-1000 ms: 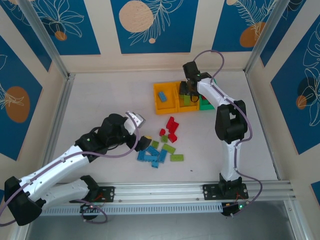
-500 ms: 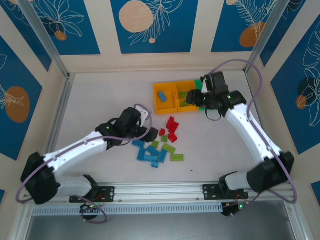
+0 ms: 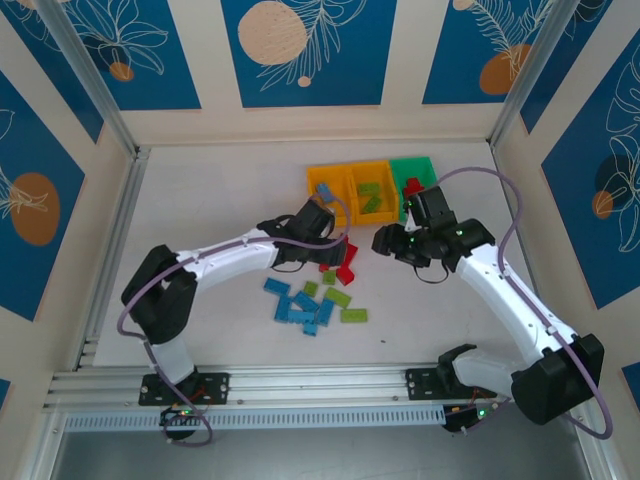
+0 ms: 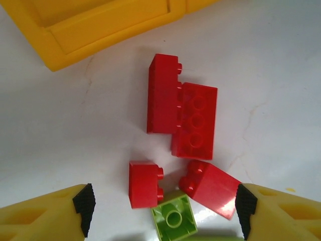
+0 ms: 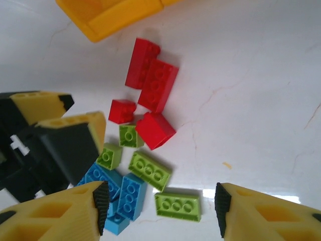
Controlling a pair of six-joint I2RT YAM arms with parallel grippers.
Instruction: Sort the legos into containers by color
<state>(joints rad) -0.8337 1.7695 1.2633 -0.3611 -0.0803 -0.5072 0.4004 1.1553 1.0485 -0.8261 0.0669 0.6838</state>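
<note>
Left gripper [image 4: 164, 210] is hovering low over red bricks [image 4: 193, 120], jaws apart, gripping nothing. Right gripper [image 5: 161, 207] is hanging just beside it, jaws apart, empty. Loose bricks [image 3: 315, 300] are lying on the table [image 3: 200, 190], crowded together near the bins [image 3: 345, 167]. Green bricks [image 3: 369, 195] are sitting in the middle bin.

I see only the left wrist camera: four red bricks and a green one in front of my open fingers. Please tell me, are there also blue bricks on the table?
Observer: Yes. In the top view, a group of blue bricks lies just below the red bricks.
Operator: Is any brick already inside the yellow bins?
Observer: The left yellow bin holds one blue brick.
Operator: And where is the right arm?
Observer: The right arm's fingers hover open to the right of the red bricks.
</note>
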